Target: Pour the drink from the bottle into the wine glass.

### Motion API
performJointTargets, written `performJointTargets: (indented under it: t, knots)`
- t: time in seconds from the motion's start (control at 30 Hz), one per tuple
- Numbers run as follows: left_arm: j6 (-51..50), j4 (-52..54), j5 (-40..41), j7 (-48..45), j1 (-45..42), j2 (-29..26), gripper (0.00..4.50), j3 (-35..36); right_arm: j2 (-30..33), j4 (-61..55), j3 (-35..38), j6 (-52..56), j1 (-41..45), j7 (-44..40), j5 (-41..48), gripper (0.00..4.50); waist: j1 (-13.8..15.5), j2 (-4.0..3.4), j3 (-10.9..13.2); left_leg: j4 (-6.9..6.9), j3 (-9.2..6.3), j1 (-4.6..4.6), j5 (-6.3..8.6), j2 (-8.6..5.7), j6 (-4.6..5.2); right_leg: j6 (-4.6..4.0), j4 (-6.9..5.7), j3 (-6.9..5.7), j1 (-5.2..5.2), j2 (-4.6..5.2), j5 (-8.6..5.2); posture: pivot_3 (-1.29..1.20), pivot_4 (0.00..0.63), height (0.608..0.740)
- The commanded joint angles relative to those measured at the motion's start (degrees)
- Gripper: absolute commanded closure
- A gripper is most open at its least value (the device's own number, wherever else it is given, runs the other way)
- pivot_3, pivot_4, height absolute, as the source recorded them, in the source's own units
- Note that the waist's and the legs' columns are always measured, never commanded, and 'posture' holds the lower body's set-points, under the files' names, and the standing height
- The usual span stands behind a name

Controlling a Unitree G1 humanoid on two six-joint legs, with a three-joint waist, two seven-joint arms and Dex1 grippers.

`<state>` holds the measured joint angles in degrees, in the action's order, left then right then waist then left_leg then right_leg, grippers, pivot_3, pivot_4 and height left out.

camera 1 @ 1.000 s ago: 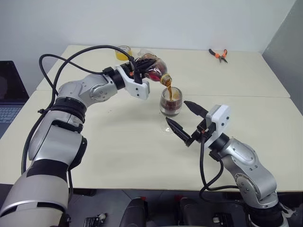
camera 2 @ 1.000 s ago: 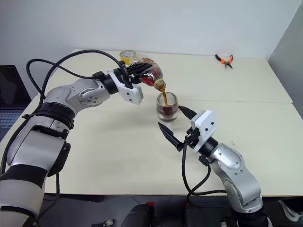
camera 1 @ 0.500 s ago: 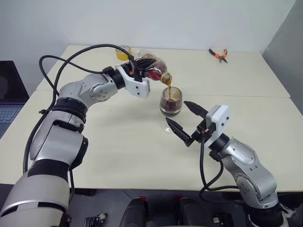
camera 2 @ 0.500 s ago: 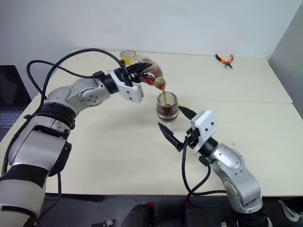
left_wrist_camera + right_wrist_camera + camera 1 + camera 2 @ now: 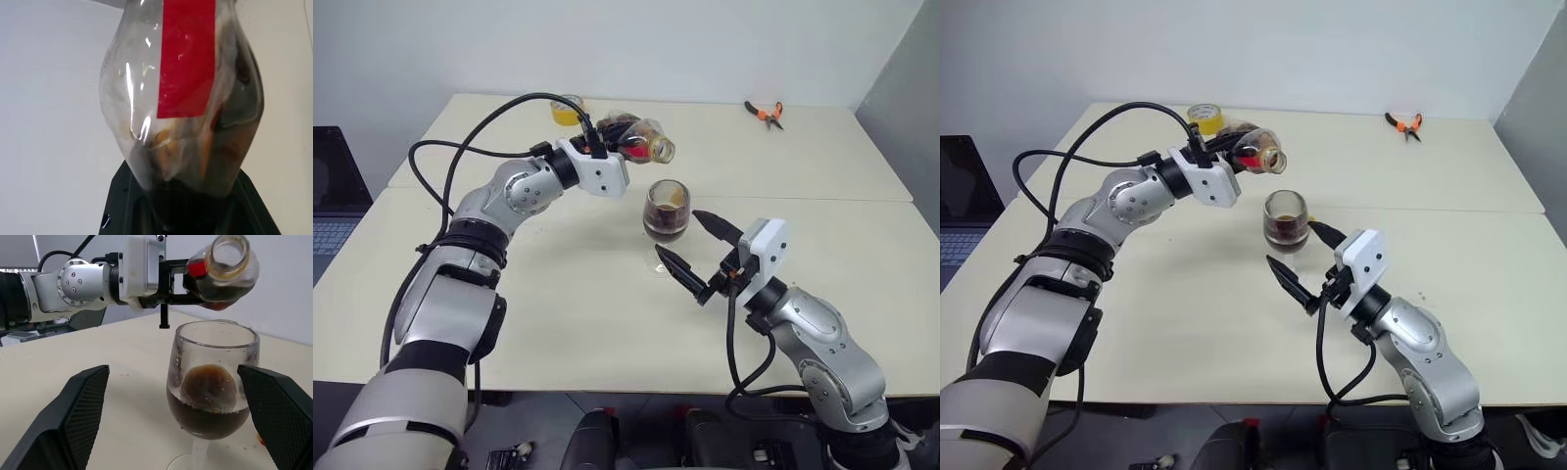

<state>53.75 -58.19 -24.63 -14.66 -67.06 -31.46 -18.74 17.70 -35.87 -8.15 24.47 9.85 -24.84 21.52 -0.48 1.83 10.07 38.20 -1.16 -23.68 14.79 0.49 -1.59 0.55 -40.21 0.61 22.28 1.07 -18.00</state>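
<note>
Dark brown drink (image 5: 205, 413) fills the lower part of the wine glass (image 5: 666, 211), foam clinging to the inside of the bowl (liquid level below the middle). Wine glass: clear, stemmed, upright on the cream desk (image 5: 558, 304), near its middle.

Bottle (image 5: 638, 138): clear plastic, red label band, uncapped, lying close to level in the air, mouth toward the glass and above its rim, off to the robot's left of it; a small remainder of dark liquid sits in the low side of the body. No stream leaves the mouth.

Left hand (image 5: 1234, 155): clamped on the bottle's body, black fingers pressed to its sides.

Right hand (image 5: 700, 257): fingers spread wide apart, holding nothing, just in front of the glass on the near side, one finger to either side of the bowl, not touching.

Other items: roll of yellow tape at the far edge behind the bottle; orange-handled pliers (image 5: 765, 114) far right; laptop (image 5: 333, 206) at the left edge.
</note>
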Motion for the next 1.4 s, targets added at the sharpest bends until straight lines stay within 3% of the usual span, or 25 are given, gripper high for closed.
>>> performJointTargets:
  t: [0.03,0.2,0.4,0.73,1.0,1.4]
  knots:
    - [-2.47,4.65,7.23,-4.87,1.00,0.76,3.82,3.73,0.42,-3.26,0.49,-1.18,0.74,-0.91,0.94,0.00,-0.07,0.00,0.00,0.00,0.00,0.00,0.00,0.00,0.00,0.00,-0.01,0.00,0.00,0.00,0.00,0.00,0.150,0.740]
    - [-9.06,11.22,14.28,-9.89,5.45,2.09,3.83,7.14,1.59,-4.94,1.26,-0.42,0.86,-1.92,1.95,0.00,-0.14,0.00,0.00,0.02,-0.01,0.00,0.00,0.01,0.00,0.00,-0.04,0.02,0.01,0.00,0.00,0.00,0.150,0.740]
    - [-23.76,23.26,22.13,-11.54,14.56,4.75,3.84,12.32,3.07,-6.92,1.34,1.20,1.44,-2.30,3.73,0.00,-0.75,-0.01,-0.01,0.10,-0.04,0.00,0.00,0.03,0.00,0.00,-0.16,0.03,0.01,0.00,0.00,0.00,0.150,0.740]
    - [-47.75,41.39,28.96,-3.03,30.93,10.20,3.85,22.24,6.18,-9.23,3.28,6.30,2.63,-2.26,8.30,0.00,-1.02,-0.03,-0.04,0.52,-0.16,-0.11,0.05,0.04,0.06,0.01,-0.40,0.01,-0.01,0.00,-0.01,0.00,0.150,0.740]
    - [-52.75,38.39,31.83,2.77,33.77,12.44,3.85,28.80,6.86,-8.70,3.60,10.84,4.63,-1.36,10.39,0.00,-0.91,-0.01,-0.05,0.58,-0.21,-0.13,0.15,0.00,0.25,0.01,-0.47,-0.04,-0.01,0.02,-0.01,0.00,0.150,0.740]
    - [-47.77,20.71,32.86,3.30,27.00,13.81,3.85,31.56,9.49,-7.07,2.86,11.17,5.27,-3.94,9.23,0.00,-0.76,0.04,-0.07,0.58,-0.21,-0.14,0.16,-0.01,0.26,0.01,-0.46,-0.07,-0.01,0.01,-0.01,0.00,0.150,0.740]
